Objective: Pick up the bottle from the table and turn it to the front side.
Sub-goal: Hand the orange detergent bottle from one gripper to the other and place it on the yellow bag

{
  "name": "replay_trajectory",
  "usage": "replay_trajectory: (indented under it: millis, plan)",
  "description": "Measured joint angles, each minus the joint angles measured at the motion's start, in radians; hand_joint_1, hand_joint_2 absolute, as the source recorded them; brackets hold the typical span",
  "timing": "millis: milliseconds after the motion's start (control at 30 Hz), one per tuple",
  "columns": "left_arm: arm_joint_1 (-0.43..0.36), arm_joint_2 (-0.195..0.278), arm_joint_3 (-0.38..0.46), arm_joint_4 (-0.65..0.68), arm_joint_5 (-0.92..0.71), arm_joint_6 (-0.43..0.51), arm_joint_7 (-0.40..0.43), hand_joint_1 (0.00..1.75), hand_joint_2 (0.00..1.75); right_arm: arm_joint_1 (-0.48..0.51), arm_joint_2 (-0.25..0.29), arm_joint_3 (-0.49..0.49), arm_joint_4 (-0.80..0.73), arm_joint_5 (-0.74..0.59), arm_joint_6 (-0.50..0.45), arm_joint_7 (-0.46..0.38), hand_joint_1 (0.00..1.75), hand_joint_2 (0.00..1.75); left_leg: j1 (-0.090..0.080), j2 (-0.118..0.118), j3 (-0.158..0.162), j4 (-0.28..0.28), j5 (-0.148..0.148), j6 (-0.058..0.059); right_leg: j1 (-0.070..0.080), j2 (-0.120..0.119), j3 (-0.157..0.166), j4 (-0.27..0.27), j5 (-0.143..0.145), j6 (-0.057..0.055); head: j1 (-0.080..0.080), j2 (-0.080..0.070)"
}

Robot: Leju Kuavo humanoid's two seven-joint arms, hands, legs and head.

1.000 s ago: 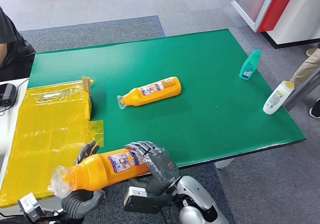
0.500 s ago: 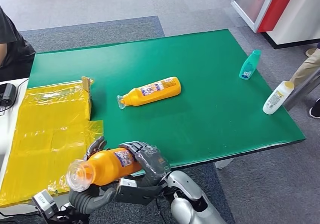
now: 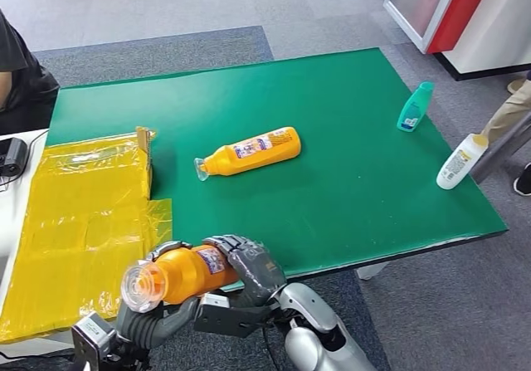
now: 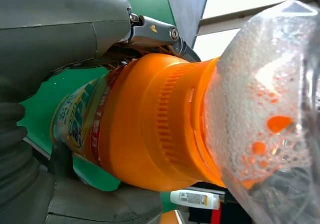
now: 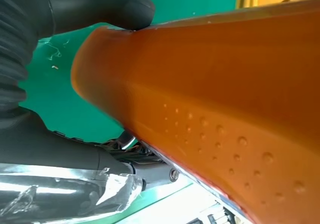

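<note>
Both hands hold one orange plastic bottle (image 3: 182,273) at the lower left of the head view, off the near edge of the green table (image 3: 351,180). The right hand (image 3: 254,273) wraps its dark fingers over the bottle's base end, and the left hand (image 3: 153,317) cradles the neck end from beneath. The bottle lies nearly level, its clear domed cap (image 3: 136,286) turned toward the camera and to the left. A white and blue printed label (image 3: 212,260) sits on its upper side, beside the right hand's fingers. In the left wrist view the cap (image 4: 264,108) is beaded with droplets inside, above a ribbed orange collar.

Farther up, at mid-frame, a second orange bottle (image 3: 250,152) lies flat on the table. A yellow plastic sheet (image 3: 75,213) covers the left edge. A teal bottle (image 3: 415,105) and a white bottle (image 3: 461,161) lie toward the right edge.
</note>
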Motion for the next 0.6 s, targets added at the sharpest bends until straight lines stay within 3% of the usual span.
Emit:
replay_trajectory:
  millis: [33, 67, 167, 200, 600]
  plan:
    - [0.002, 0.001, -0.001, -0.002, -0.006, 0.004, 0.001, 1.75, 1.75, 0.005, 0.000, -0.001, 0.000, 0.000, -0.005, -0.003, 1.67, 1.75, 0.000, 0.000, 0.000, 0.000, 0.000, 0.000, 0.000, 0.000, 0.000, 0.000, 0.000, 0.000, 0.000, 0.000]
    - [0.005, 0.001, -0.002, -0.005, -0.014, 0.008, 0.001, 1.75, 1.75, 0.013, 0.000, -0.002, -0.001, 0.000, -0.012, -0.008, 1.40, 1.75, 0.000, 0.000, 0.000, 0.000, 0.000, 0.000, 0.000, 0.000, 0.000, 0.000, 0.000, 0.000, 0.000, 0.000]
    - [0.018, 0.004, -0.004, -0.013, -0.034, 0.022, 0.000, 1.75, 1.75, 0.034, -0.001, -0.004, -0.002, -0.001, -0.030, -0.018, 0.17, 1.75, 0.000, 0.000, 0.000, 0.000, 0.000, 0.000, 0.000, 0.000, 0.000, 0.000, 0.000, 0.000, 0.000, 0.000]
    - [0.020, 0.004, -0.004, -0.015, -0.044, 0.030, 0.000, 1.75, 1.75, 0.039, -0.002, -0.004, -0.002, -0.001, -0.032, -0.019, 0.00, 1.75, 0.000, 0.000, 0.000, 0.000, 0.000, 0.000, 0.000, 0.000, 0.000, 0.000, 0.000, 0.000, 0.000, 0.000]
    - [0.035, -0.013, -0.001, -0.095, -0.204, 0.117, 0.073, 1.75, 1.75, 0.034, 0.018, -0.017, -0.054, 0.017, 0.003, 0.025, 0.00, 1.75, 0.000, 0.000, 0.000, 0.000, 0.000, 0.000, 0.000, 0.000, 0.000, 0.000, 0.000, -0.001, 0.000, 0.000]
